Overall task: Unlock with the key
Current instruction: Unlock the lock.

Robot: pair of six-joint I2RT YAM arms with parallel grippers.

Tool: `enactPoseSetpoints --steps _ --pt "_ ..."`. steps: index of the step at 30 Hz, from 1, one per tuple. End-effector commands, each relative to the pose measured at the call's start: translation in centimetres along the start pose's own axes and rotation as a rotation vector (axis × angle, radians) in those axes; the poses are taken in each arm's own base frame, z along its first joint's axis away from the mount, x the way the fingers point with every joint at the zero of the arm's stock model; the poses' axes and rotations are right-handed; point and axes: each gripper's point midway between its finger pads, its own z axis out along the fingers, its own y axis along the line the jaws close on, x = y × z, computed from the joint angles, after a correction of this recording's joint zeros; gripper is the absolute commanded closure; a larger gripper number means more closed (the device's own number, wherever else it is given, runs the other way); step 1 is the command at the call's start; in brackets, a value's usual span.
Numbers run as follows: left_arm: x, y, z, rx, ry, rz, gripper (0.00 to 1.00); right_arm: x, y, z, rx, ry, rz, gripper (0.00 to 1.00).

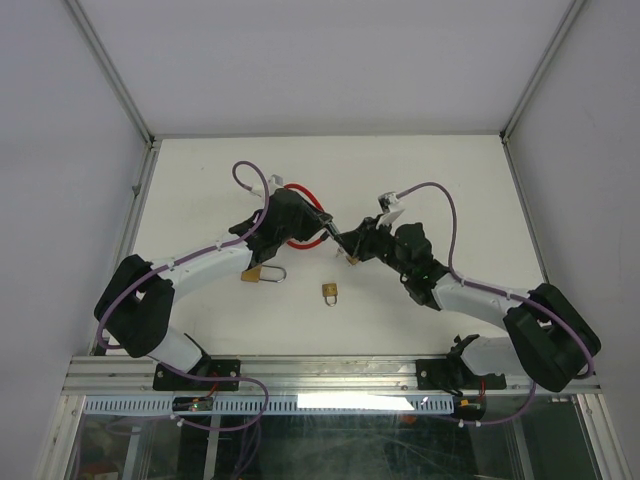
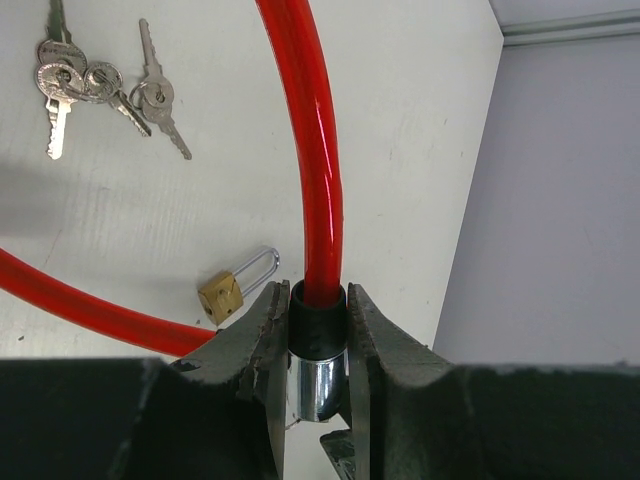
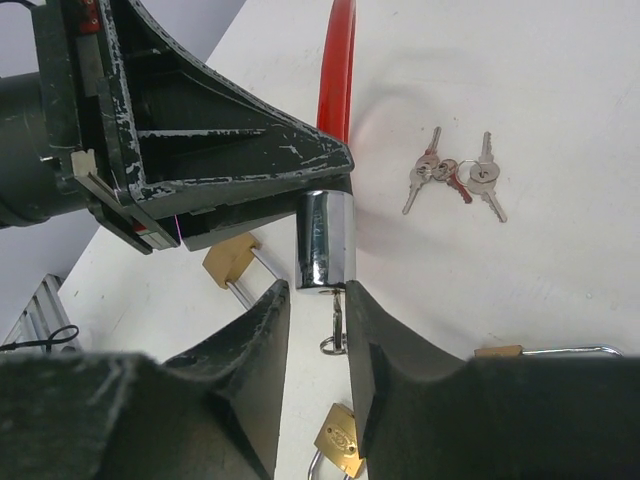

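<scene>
- I see the white table (image 1: 200, 180) carrying all the work items, with both arms reaching inward to meet near its middle.
- The left arm (image 1: 190, 270) comes in from its near corner. The right arm (image 1: 470, 295) mirrors it from the other side.
- The left gripper (image 2: 318, 300) is clamped on the lock end of the red cable (image 2: 322, 150), its fingers pressed against the black collar (image 2: 318, 312) on both sides.
- The right gripper (image 3: 315, 288) sits just below that lock end. Its jaws stand narrowly apart, pinching nothing.
- The red cable loops away across the table from the held end.
- The chrome lock cylinder (image 3: 325, 240) projects from the left gripper, lifted off the table and pointing at the right gripper.
- Three brass padlocks lie on the table in the right wrist view:
  - first padlock (image 3: 228, 262), beside the cylinder;
  - second padlock (image 3: 338, 440), low between the fingers;
  - third padlock (image 3: 498, 351), partly hidden behind a finger.
- A key bunch (image 3: 455, 180) lies flat, well apart from the cylinder.
- The key (image 3: 337, 312) sticks out of the cylinder's end face, between the right gripper's fingers and close against one of them. Its small ring (image 3: 330, 346) hangs at its free end.
</scene>
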Motion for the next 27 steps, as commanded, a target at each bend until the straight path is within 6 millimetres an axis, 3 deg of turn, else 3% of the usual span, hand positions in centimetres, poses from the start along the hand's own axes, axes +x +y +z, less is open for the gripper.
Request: enactPoseSetpoints --steps 1,5,17,27 --pt "0.9 -3.2 -1.1 0.092 0.061 -0.024 1.0 -2.3 0.8 -0.7 -0.018 -0.09 -0.053 0.67" --pt "0.9 -3.2 -1.0 0.091 0.063 -0.024 1.0 -1.9 0.3 -1.2 0.004 -0.075 -0.069 0.63" --pt "0.9 -3.1 -1.0 0.091 0.069 -0.029 1.0 0.1 -0.5 -1.8 0.003 -0.022 -0.072 0.63" --pt "0.9 -3.1 -1.0 0.093 0.074 -0.031 1.0 0.4 0.3 -1.4 -0.049 -0.005 -0.074 0.82"
